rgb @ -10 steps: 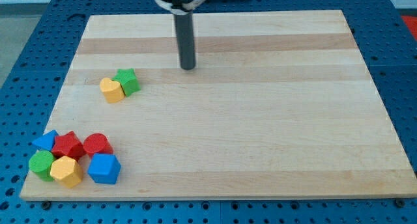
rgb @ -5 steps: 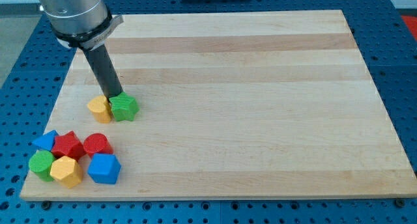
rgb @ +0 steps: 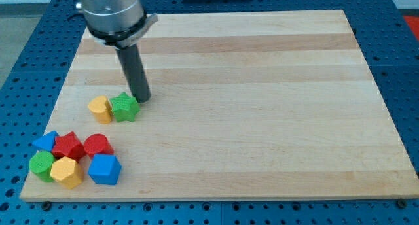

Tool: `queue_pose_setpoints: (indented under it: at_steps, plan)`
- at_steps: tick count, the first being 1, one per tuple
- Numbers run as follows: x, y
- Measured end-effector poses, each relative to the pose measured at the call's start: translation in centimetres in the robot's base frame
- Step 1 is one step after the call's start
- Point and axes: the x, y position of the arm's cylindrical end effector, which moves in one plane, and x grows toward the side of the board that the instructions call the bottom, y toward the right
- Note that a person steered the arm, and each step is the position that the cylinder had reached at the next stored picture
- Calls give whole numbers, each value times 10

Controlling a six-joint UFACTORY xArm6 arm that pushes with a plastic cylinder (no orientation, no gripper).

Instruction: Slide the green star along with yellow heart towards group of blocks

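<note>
Lying on a blue perforated base [rgb: 26, 68], the pale wooden board [rgb: 262, 120] is showing no legible writing. The rod's tip [rgb: 141, 99] is sitting just beside the green star [rgb: 124, 108], at its upper right; the yellow heart [rgb: 100, 110] is touching the star's left. The clustered blocks [rgb: 73, 159] are waiting near the view's bottom-left corner.

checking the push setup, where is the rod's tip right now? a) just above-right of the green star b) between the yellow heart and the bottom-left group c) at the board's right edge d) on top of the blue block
a: my tip sits just at the upper right of the green star, which lies beside the yellow heart, both above the group of blocks in the wooden board's bottom-left corner.
</note>
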Motion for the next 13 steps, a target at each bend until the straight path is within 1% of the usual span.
queue_pose_setpoints:
  at_steps: [1, 2, 4, 5, 6, 7, 8, 9, 10, 11, 13]
  plan:
    - [3, -42]
    - [6, -59]
    - [15, -53]
    - [34, -53]
    - [30, -53]
    - [10, -43]
    - [6, -13]
    - [17, 39]
    - [39, 55]
    - [47, 42]
    - [47, 6]
